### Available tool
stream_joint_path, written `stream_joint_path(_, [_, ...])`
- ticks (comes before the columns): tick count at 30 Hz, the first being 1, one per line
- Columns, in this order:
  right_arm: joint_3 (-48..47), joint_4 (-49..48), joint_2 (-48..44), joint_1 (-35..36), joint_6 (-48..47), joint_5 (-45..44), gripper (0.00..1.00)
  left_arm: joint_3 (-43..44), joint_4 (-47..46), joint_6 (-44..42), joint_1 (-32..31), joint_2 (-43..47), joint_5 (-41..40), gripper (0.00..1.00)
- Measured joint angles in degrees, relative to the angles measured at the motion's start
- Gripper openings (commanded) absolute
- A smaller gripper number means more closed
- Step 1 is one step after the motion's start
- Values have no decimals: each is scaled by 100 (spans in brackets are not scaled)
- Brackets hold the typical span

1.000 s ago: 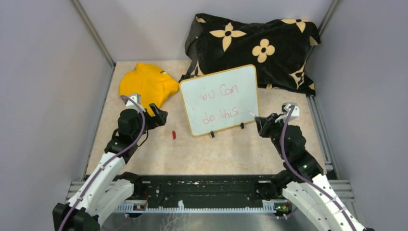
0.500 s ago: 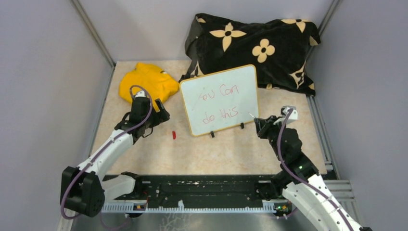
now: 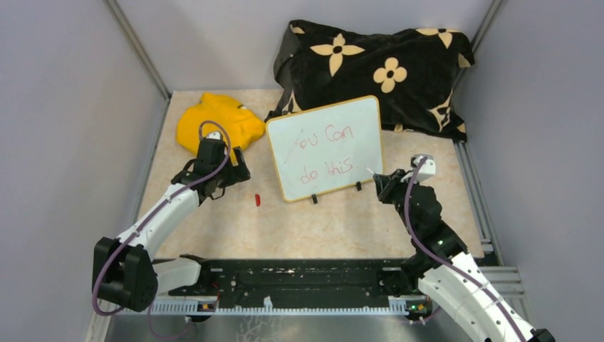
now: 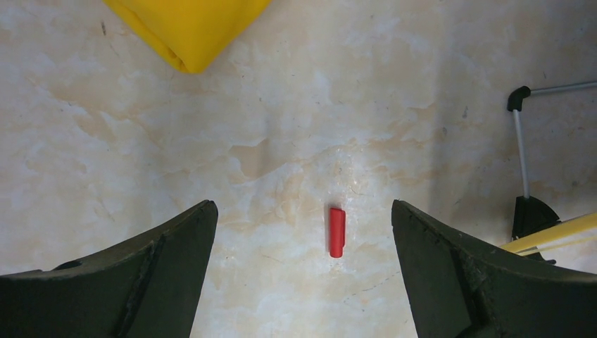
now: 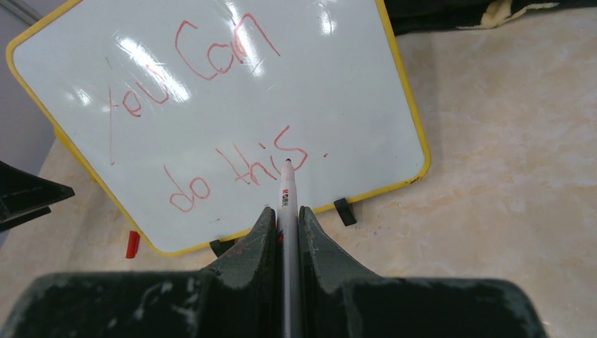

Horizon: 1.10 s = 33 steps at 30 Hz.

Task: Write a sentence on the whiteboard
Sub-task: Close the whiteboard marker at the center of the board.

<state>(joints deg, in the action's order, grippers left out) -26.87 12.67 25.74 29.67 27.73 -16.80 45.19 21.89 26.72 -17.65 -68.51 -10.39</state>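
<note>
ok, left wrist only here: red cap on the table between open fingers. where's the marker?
Observer: The right gripper is shut on the marker, tip pointing at the board.
Operator: anything written?
Observer: Yes, a red sentence in two lines: "You Can", "do this".
Operator: what's behind the board?
Observer: A black floral cushion.
</note>
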Motion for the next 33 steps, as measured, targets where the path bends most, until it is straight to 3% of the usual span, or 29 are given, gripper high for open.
stream_joint_path(9, [24, -68, 15, 17, 35, 20, 0, -20, 37, -103, -48, -103, 557, 96])
stream_joint_path(15, [24, -72, 22, 61, 35, 17, 0, -173, 162, 195, -514, -446, 520, 90])
stream_joint_path(21, [26, -79, 9, 144, 35, 13, 0, -181, 380, 400, -715, -756, 271, 79])
stream_joint_path(26, [173, -111, -205, 146, 39, -13, 0, -168, 407, 433, -713, -1001, 136, 61])
stream_joint_path(33, [192, -111, -249, 146, 37, -13, 0, 48, 404, 343, -809, -1563, 195, 54])
